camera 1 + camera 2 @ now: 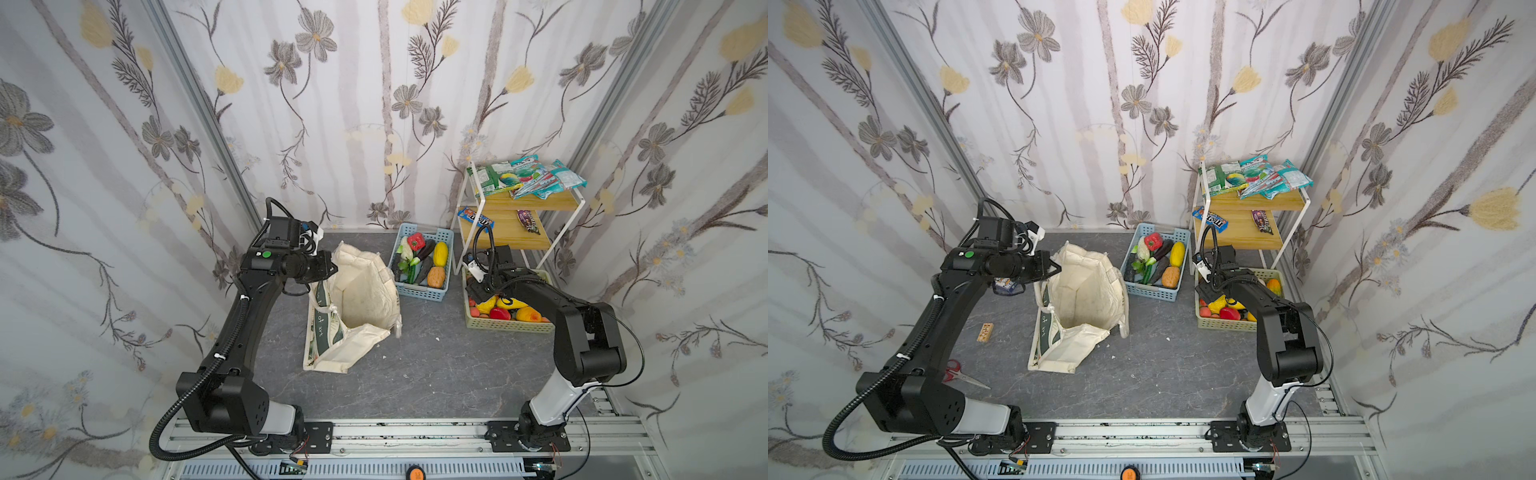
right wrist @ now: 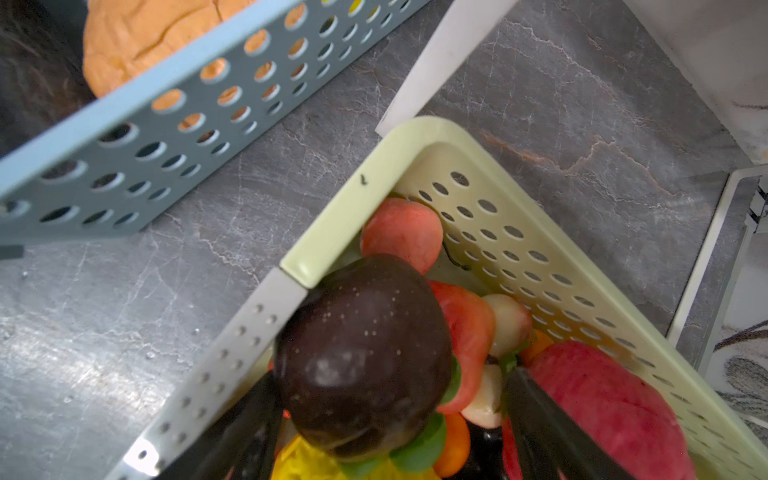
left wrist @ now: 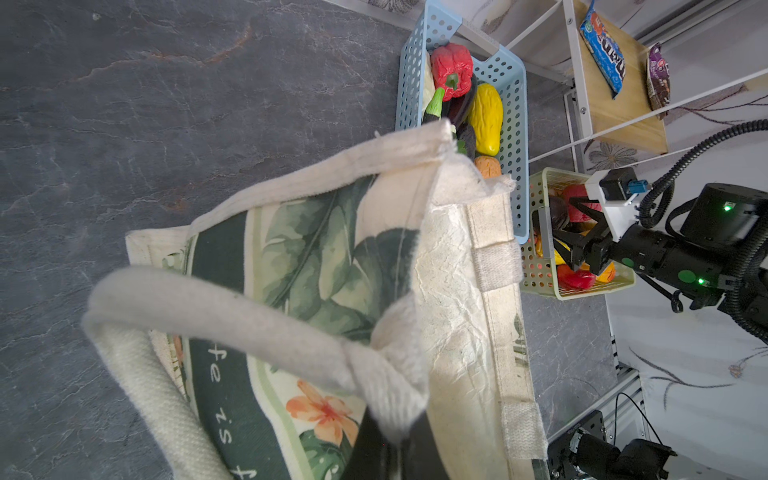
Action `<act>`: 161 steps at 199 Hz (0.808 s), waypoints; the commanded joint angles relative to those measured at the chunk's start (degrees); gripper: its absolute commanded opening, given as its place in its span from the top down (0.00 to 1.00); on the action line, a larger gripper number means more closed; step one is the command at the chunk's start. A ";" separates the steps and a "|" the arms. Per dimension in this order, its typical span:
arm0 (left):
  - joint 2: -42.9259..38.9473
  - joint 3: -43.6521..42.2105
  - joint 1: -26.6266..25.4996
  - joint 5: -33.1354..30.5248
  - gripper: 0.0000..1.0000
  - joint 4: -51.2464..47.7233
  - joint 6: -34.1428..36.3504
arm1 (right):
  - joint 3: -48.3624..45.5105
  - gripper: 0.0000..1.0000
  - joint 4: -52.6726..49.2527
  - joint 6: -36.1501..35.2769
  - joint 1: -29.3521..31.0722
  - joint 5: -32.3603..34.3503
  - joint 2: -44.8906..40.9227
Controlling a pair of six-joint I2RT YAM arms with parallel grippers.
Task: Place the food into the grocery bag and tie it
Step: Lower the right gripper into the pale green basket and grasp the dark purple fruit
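Dark plum (image 2: 361, 345) between spread right claw (image 2: 390, 378), yellow basket (image 2: 374, 178) rim crowding it, left claw (image 3: 392, 440) pinching grocery bag (image 3: 316, 257)

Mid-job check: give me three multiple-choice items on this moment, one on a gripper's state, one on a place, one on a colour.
1. The left gripper is: A open; B shut on the grocery bag at its rim; C shut on nothing.
2. The right gripper is: A inside the grocery bag; B in the pale yellow basket; C folded back at its base.
3. The fruit between its fingers is: A yellow; B green; C dark purple.
Answers: 1 B, cream cloth is pinched between its fingers. 2 B, its wrist view looks straight into that basket. 3 C, the open jaws stand on either side of a dark purple fruit.
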 commanded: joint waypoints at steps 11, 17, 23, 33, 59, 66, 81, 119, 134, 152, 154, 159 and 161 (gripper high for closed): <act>-0.54 -0.38 0.16 0.74 1.00 1.62 0.25 | 0.15 0.16 5.25 -0.80 0.14 1.57 1.10; -0.64 -0.49 0.16 0.76 1.00 1.68 0.22 | -0.04 0.16 5.69 -0.73 0.13 1.59 1.18; -0.70 -0.55 0.16 0.74 1.00 1.82 0.21 | -0.23 0.16 6.04 -0.65 0.18 1.64 1.25; -0.82 -0.68 0.10 0.74 1.00 1.82 0.13 | -0.64 0.16 6.91 -0.68 0.14 1.75 1.31; -0.89 -0.77 0.24 0.74 1.00 1.82 0.12 | -1.81 0.17 9.55 -0.25 0.22 0.13 1.03; -0.81 -0.77 0.20 0.65 1.00 1.84 0.02 | -1.99 0.17 9.89 -0.07 0.30 -0.62 1.09; -0.78 -0.77 0.19 0.50 1.00 1.77 -0.02 | -1.91 0.19 10.00 0.37 0.31 -1.96 1.48; -1.41 -0.77 0.33 0.02 1.00 1.83 -0.59 | -1.84 0.29 8.55 0.63 0.14 -4.67 1.86; -1.50 -0.77 0.33 -0.04 1.00 1.81 -0.68 | -1.75 0.30 8.22 0.62 -0.04 -5.16 1.86; -1.58 -0.77 0.33 -0.10 1.00 1.68 -0.72 | -1.75 0.31 7.77 0.68 -0.03 -5.57 1.57; -1.60 -0.77 0.33 -0.13 1.00 1.68 -0.80 | -1.77 0.31 7.78 0.71 -0.06 -5.57 1.49; -1.60 -0.77 0.33 -0.13 1.00 1.78 -0.84 | -1.84 0.31 7.66 0.72 -0.12 -5.57 1.34; -1.60 -0.77 0.29 -0.14 1.00 1.77 -0.85 | -1.84 0.32 7.57 0.74 -0.13 -5.57 1.30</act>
